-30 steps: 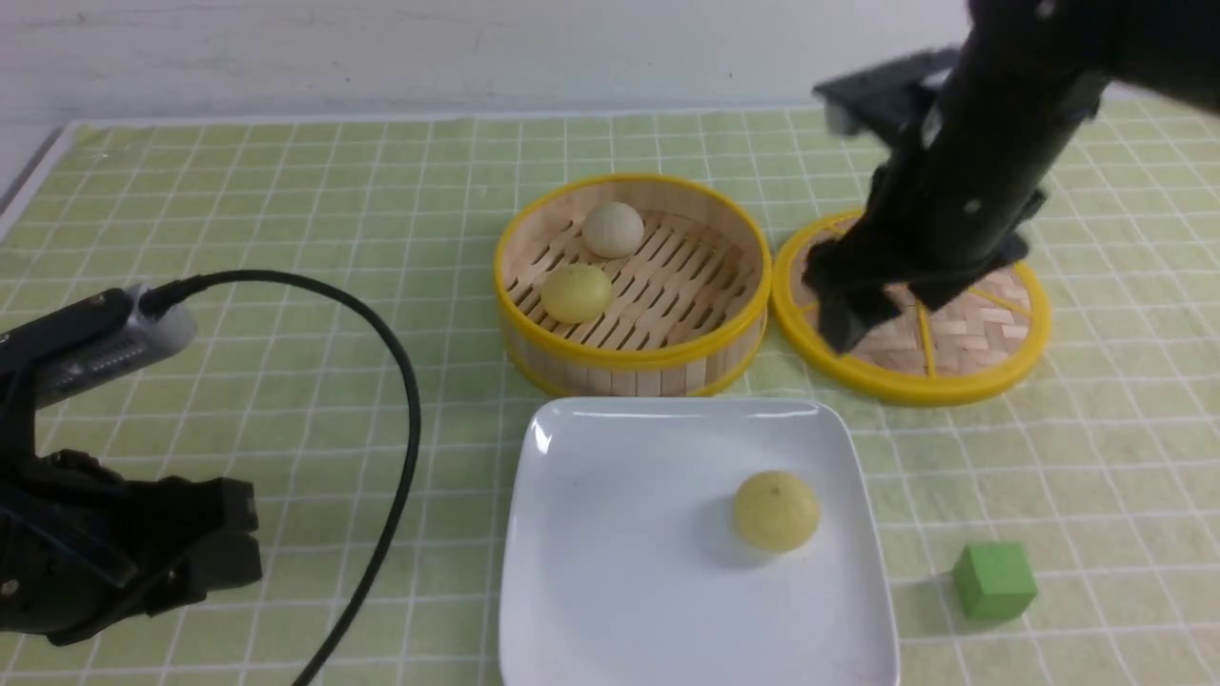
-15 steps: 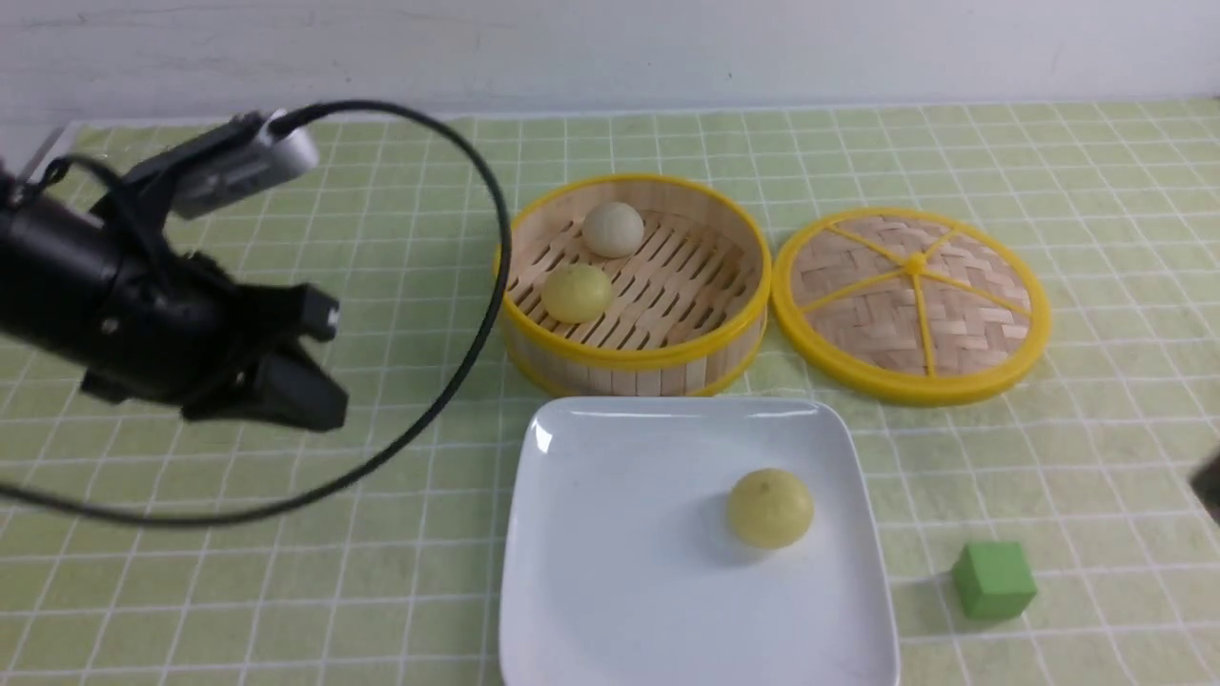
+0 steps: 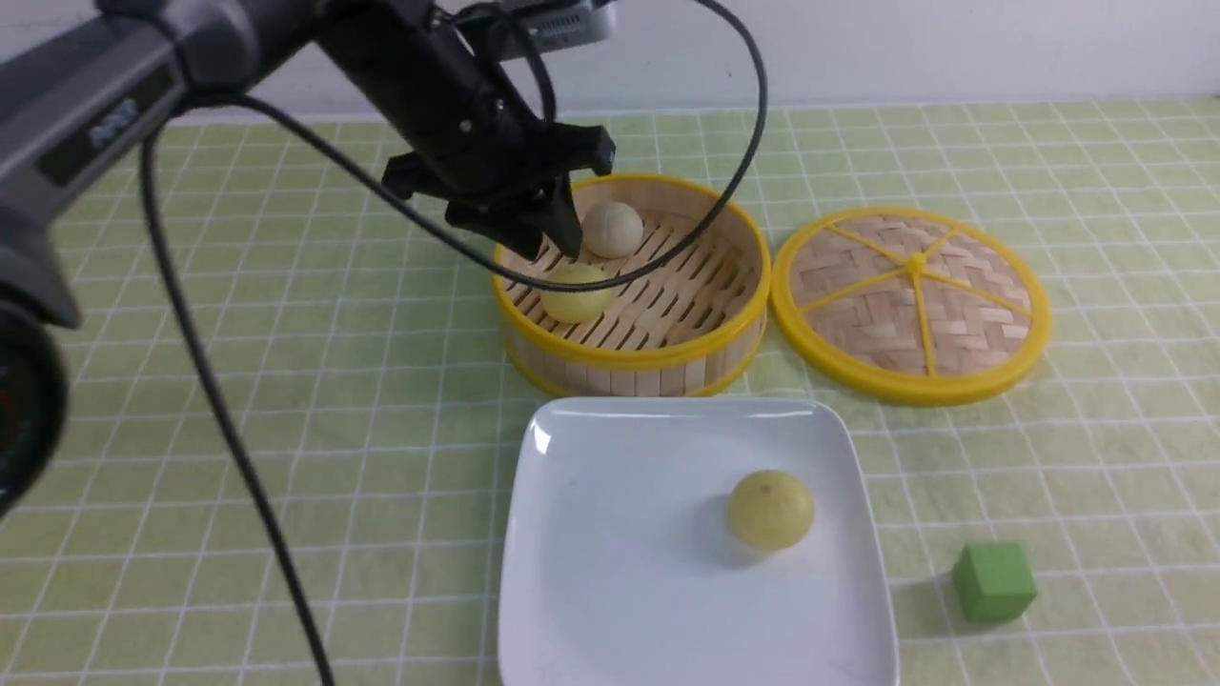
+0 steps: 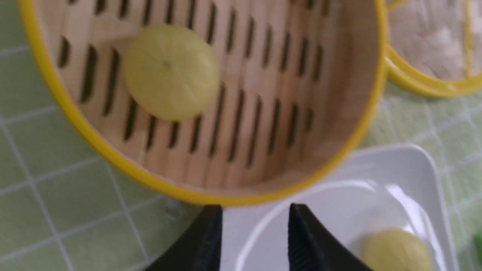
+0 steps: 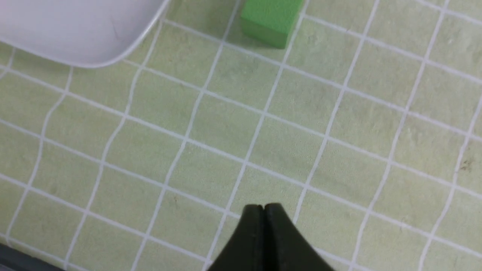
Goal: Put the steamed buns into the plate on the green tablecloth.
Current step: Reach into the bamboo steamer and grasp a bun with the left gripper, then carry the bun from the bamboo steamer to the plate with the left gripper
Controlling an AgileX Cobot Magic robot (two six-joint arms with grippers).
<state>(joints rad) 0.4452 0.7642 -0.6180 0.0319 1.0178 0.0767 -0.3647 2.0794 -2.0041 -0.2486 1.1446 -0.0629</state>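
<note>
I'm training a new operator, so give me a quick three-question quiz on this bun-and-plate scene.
1. True or false: the plate holds nothing.
2. How many buns lie in the steamer basket? A one, B two, C three.
3. Fill in: the ___ gripper is shut, over the tablecloth.
Key: 1. False, a yellow bun sits on it. 2. B. 3. The right gripper.
</note>
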